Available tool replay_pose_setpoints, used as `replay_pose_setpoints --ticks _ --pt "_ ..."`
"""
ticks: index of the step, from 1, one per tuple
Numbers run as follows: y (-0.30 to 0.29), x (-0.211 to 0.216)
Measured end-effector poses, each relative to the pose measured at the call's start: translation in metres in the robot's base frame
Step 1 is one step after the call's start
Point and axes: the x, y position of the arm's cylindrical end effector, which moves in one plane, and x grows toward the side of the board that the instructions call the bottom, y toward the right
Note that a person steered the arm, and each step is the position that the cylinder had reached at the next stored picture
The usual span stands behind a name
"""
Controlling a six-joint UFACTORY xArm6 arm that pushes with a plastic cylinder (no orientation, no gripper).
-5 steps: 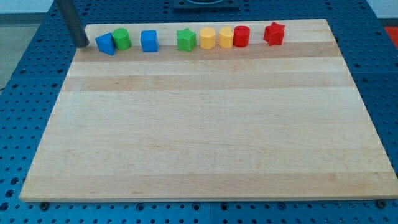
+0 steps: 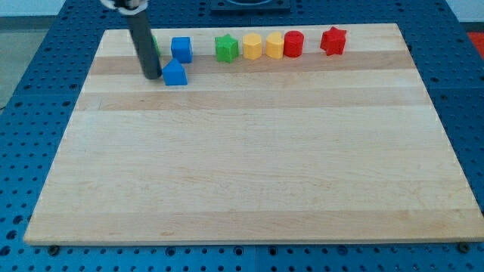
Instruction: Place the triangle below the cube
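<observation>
Bench (image 2: 249,166): pale wooden board on a blue perforated base (image 2: 30,91). No fingers on this rig, so there is nothing spread, pressed together or pinching — only the dark rod, which enters from the view's top left and slants down to the board.

My tip (image 2: 153,76) sits on the wood just to the view's left of the blue triangle (image 2: 175,73), touching it or very nearly so; the exact contact cannot be resolved.

Blue triangle: lies directly toward the view's bottom from the blue cube (image 2: 181,49), its top meeting the cube's lower edge in view. Its centre is a shade to the view's left of the cube's centre.

Green block (image 2: 155,47): almost wholly hidden behind the rod, only a sliver visible at the rod's right edge; shape cannot be told.

Remaining row along the view's top edge, from left to right:
- green star (image 2: 225,48), apart from the blue cube
- yellow block (image 2: 252,46), rounded or many-sided, just beside the star
- second yellow block (image 2: 274,44), touching the first
- red cylinder (image 2: 293,44), touching the second yellow block
- red star (image 2: 333,40), set apart to the view's right
</observation>
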Motion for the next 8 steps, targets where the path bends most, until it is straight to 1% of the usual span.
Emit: replay_pose_setpoints --ticks 1,2,3,4,6,7,8 --pt "0.049 0.027" --pt "0.077 0.008" --pt "0.071 -0.021" --pt "0.054 -0.027" --pt "0.038 -0.001" --pt "-0.018 0.009" --pt "-0.022 -0.016"
